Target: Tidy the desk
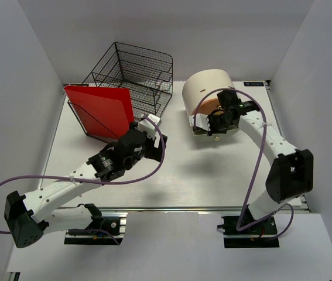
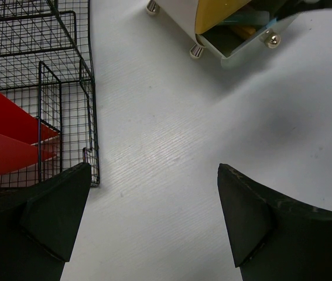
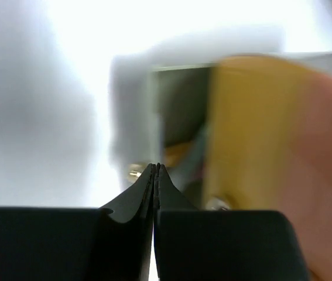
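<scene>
The white desk [image 1: 212, 175] carries a black wire mesh tray [image 1: 136, 70] at the back left, with a red folder [image 1: 104, 111] standing in its front. My left gripper [image 1: 154, 126] hovers by the tray's near right corner, open and empty, over bare desk [image 2: 171, 129]; in the left wrist view the gripper [image 2: 154, 170] has the tray [image 2: 66, 76] to its left. My right gripper [image 1: 214, 122] is shut with nothing between its fingers, right at the front of the round beige drawer unit [image 1: 206, 88]. In the right wrist view the gripper [image 3: 156, 167] points at a blurred open drawer [image 3: 183, 111].
The unit's drawer [image 2: 236, 38] stands pulled out, with some small orange and teal items dimly visible inside. The unit rests on small metal feet [image 2: 196, 51]. A silver rail [image 1: 212, 209] runs along the desk's near edge. White walls close in the left, right and back.
</scene>
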Robot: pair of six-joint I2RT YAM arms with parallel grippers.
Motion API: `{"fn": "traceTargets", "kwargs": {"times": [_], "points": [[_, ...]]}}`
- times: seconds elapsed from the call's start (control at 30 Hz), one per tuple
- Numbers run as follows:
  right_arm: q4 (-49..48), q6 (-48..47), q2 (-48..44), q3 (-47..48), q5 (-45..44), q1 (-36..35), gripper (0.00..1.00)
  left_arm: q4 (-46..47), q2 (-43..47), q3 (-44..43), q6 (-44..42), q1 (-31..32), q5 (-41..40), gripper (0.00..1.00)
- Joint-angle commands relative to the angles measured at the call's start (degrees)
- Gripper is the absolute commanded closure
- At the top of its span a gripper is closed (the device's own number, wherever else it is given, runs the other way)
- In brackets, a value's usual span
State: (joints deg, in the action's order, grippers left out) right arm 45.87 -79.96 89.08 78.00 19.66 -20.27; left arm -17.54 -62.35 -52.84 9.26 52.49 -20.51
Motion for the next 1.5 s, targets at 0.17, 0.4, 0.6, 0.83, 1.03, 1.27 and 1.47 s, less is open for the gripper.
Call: {"fn": "traceTargets", "kwargs": {"times": [0.17,0.4,0.6,0.83,1.03,1.27,1.47], "points": [[0.8,-0.8,5.1,-4.3,-2.9,0.0,1.0,1.0,1.9,0.8,-0.4,-0.1,0.3,0.02],[-23.3,6.0,2.3,-13.9,-10.6,-0.6,1.0,1.1,1.9,1.0,-0.5,-0.1,0.4,0.02],[-39.8,8.4,1.7,-21.1,-15.8,-1.0,1.0,0.9,1.9,0.9,-0.4,-0.1,0.2,0.02],[-50.3,12.5,2.1,-22.7,-18.9,-1.6,1.0,1.0,1.8,1.0,-0.5,-0.1,0.4,0.02],[-52.0,13.6,3.6,-22.0,-21.8,-2.2,1.0,1.0,1.9,1.0,-0.6,-0.1,0.2,0.02],[-22.5,14.2,-3.2,-18.8,1.9,-1.5,1.0,1.3,2.5,1.2,-0.7,-0.1,0.5,0.02],[-21.0,34.1,-12.4,-17.4,13.1,0.7,0.54,1.6,3.0,1.3,-0.8,-0.1,1.4,0.02]]}}
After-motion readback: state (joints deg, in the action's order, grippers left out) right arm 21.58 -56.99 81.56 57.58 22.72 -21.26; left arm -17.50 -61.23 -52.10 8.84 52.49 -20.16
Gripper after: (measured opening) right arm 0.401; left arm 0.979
